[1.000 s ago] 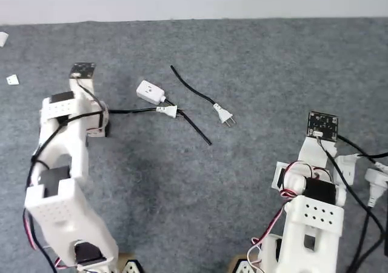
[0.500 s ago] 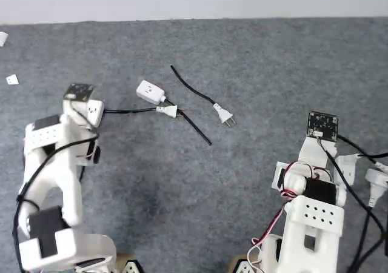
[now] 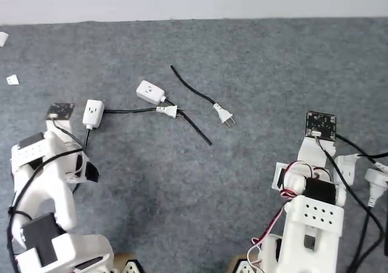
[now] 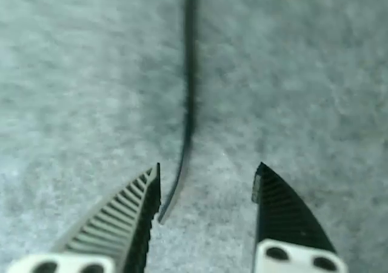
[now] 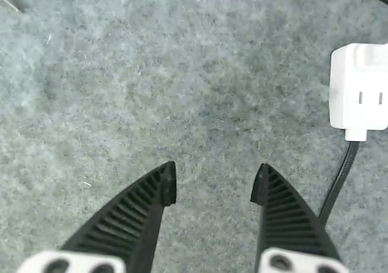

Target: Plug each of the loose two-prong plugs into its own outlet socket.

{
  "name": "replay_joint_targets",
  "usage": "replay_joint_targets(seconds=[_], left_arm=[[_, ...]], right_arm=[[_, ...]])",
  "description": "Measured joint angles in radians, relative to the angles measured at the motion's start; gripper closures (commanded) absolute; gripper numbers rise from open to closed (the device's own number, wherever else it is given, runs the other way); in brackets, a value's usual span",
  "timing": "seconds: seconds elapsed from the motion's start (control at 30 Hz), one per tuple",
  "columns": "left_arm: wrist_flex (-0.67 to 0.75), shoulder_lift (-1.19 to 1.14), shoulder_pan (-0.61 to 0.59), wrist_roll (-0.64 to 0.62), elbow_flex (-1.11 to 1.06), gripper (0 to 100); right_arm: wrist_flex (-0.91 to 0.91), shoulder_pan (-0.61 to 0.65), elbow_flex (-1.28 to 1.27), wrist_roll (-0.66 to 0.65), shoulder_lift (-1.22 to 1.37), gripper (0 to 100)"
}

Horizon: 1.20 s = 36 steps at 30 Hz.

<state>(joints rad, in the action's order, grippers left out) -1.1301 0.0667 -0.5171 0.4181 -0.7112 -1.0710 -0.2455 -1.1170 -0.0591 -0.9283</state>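
Lying loose: a first plug (image 3: 225,115) is seen in the middle of the table (image 3: 273,60), with its two prongs bare. A second plug (image 3: 167,110) is laid just beside the middle socket (image 3: 150,91). It is not pushed in.
Other sockets: a left socket (image 3: 93,113) is found near the left arm, and a cord (image 3: 124,110) is run from it toward the second plug. A right socket (image 5: 359,90) is seen near the right gripper (image 5: 213,185).
Left gripper (image 4: 206,188): its jaws are held apart and nothing is held. A thin black cord (image 4: 189,73) is laid on the table between them, not pinched.
Right gripper: its jaws are held apart and nothing is held.
Where the first plug is: it is well apart from both grippers, nearer the right arm.
How it may feel: the plug is likely light and hard. Its cord is soft and may tug it. Its prongs are thin and may be bent.
Where to hold: the plug body is best pinched behind the prongs, not by the cord. The socket may slide when pushed, so it should be held too.
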Motion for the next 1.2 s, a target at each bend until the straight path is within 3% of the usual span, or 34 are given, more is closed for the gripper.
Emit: replay_joint_targets(seconds=[0.13, 0.3, 0.67, 1.0, 1.2], left_arm=[[0.0, 0.0, -0.002, 0.008, -0.008, 82], [0.0, 0.0, 0.003, 0.012, -0.025, 99], [-0.005, 0.003, 0.006, 0.015, -0.063, 99], [-0.157, 0.017, 0.006, 0.015, 0.04, 99], [-0.252, 0.196, 0.032, 0.015, 0.094, 99]], right_arm=[[0.0, 0.0, 0.0, -0.002, 0.0, 79.0], [0.0, 0.0, 0.0, -0.002, 0.0, 79.0], [0.0, 0.0, 0.0, -0.002, 0.0, 79.0], [0.0, 0.0, 0.0, -0.002, 0.0, 79.0], [0.0, 0.0, 0.0, -0.002, 0.0, 79.0]])
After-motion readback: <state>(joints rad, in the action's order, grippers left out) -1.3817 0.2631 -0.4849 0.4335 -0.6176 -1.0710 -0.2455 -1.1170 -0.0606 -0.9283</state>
